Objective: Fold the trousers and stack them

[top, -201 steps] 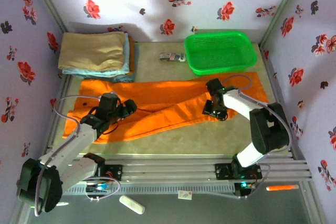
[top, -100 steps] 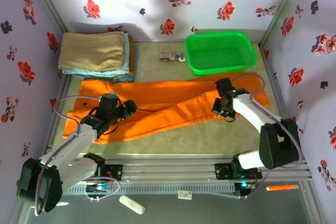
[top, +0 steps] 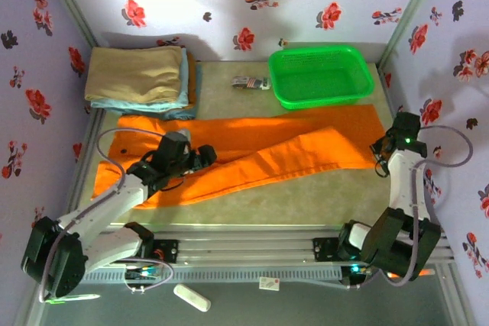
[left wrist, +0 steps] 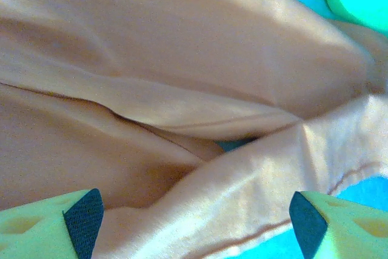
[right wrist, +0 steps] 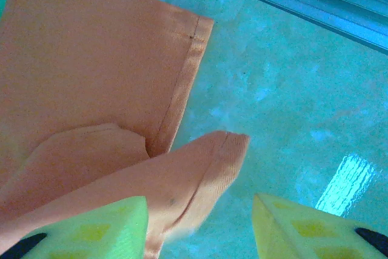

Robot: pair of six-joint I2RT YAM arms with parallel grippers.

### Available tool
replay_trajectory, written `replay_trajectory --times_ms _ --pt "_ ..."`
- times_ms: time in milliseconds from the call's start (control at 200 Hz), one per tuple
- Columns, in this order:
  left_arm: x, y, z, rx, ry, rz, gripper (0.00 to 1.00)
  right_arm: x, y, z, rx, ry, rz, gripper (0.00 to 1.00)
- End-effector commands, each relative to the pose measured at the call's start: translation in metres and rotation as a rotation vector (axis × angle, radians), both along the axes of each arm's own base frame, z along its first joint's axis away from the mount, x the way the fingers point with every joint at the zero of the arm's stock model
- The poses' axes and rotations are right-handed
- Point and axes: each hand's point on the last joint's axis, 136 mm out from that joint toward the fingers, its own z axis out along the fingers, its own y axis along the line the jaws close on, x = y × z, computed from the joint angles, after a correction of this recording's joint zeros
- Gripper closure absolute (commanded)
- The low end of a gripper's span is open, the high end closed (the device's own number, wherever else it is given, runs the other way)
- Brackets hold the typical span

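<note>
The left pincer (top: 205, 156) hangs low over the trousers (top: 267, 154) with its jaws spread wide and nothing between them; in the left wrist view its two green fingertips (left wrist: 82, 219) stand at the bottom corners, and creased orange cloth (left wrist: 182, 59) runs beneath the gap, where the two legs part. The right pincer (top: 381, 154) sits at the right end of the trousers, jaws partly apart and gripping nothing. In its own wrist view the right pincer (right wrist: 200, 228) has the nearer leg's cuff (right wrist: 212, 162) lying under it, close by the left finger (right wrist: 97, 228), while the farther leg's hemmed end (right wrist: 182, 83) lies flat just beyond on the bare surface (right wrist: 273, 119).

The trousers lie spread across the middle of the surface (top: 306, 196), waist to the left under the left arm, both legs reaching rightward: one straight along the far side, the other slanting nearer. Behind them at the far left is a folded stack, tan cloth (top: 137, 74) over light blue cloth (top: 182, 108), touching the waist end. A green basket (top: 321, 74) stands at the far right, just beyond the far leg, with a small striped packet (top: 250, 82) beside it
</note>
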Motion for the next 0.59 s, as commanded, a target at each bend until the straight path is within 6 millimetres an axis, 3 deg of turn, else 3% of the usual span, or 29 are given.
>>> replay_trajectory --times_ms 0,140,300,425,590 --pt "-0.008 -0.017 -0.001 0.047 -0.031 -0.065 0.15 -0.008 0.025 -0.002 0.100 -0.032 0.049 0.47" --pt "-0.020 -0.042 -0.013 0.097 -0.018 -0.143 0.15 -0.022 0.070 -0.020 0.266 -0.074 0.140 0.40" --pt "-0.021 -0.048 -0.027 0.104 -0.005 -0.139 0.15 -0.038 0.099 -0.053 0.379 -0.059 0.148 0.37" --pt "-0.019 -0.049 -0.030 0.103 -0.003 -0.134 0.15 -0.021 0.100 -0.068 0.380 -0.074 0.163 0.38" --pt "-0.021 -0.045 -0.028 0.122 -0.001 -0.140 0.14 0.009 0.082 -0.070 0.316 -0.033 0.186 0.40"
